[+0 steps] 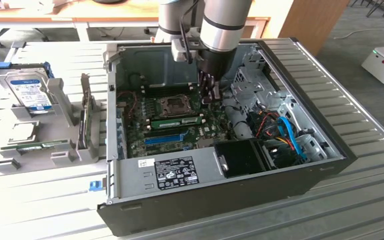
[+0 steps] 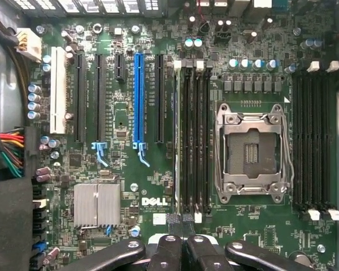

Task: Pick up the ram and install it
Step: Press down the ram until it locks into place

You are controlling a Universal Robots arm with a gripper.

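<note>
Gripper (image 2: 181, 219) hangs above the mobo (image 1: 205, 132) inside the open case (image 1: 325, 155), near one end of the slot bank that runs beside the CPU socket (image 1: 176, 105). Fingers (image 2: 170, 248) are clenched tight together w/ nothing btwn them. The ram (image 1: 178, 121) stands on edge in a slot just beside the socket, btwn it and the blue slot strip (image 1: 162, 138), apart from the gripper. A second, alike green stick (image 1: 37, 146) lies in a grey holder (image 1: 58, 152) outside the case, well away from the socket. Step in hand, as I judge it: pickup is done and the install is at the seating/checking stage, though I can't rule out that the seated stick is the spare. Can't tell if the slot's end latches have snapped in, or if the stick sits level. If it isn't fully home, seating calls for a straight-down push w/ closed fingertips on the top edge, centred over the stick, even at both ends, w/ no sideways lean toward the socket
</note>
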